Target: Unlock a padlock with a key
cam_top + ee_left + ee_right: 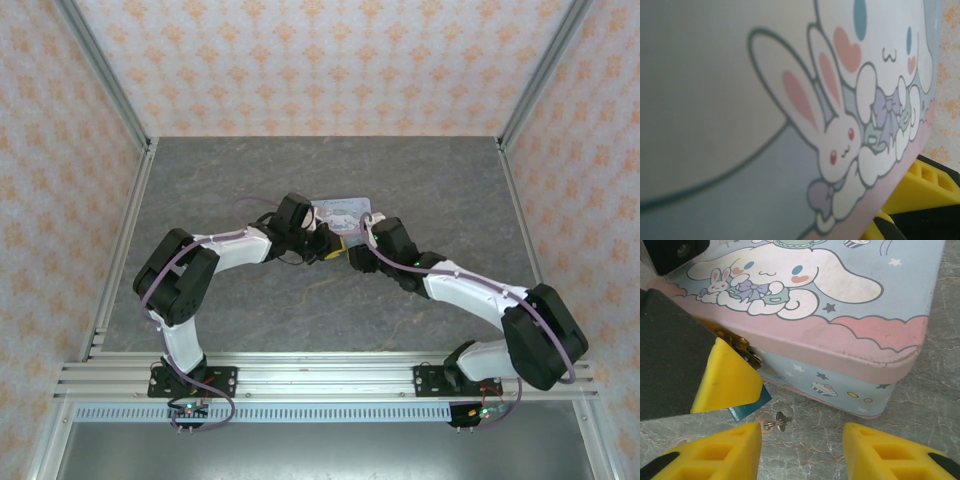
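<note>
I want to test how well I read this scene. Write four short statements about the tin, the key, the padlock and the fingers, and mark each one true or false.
1. The right fingers stand apart and grip nothing. True.
2. The key lies on top of the tin. False: it lies on the table, in front of the tin, near the padlock.
3. The tin stands open. False: its lid is down.
4. The padlock is teal and partly hidden under the yellow left finger. True.
</note>
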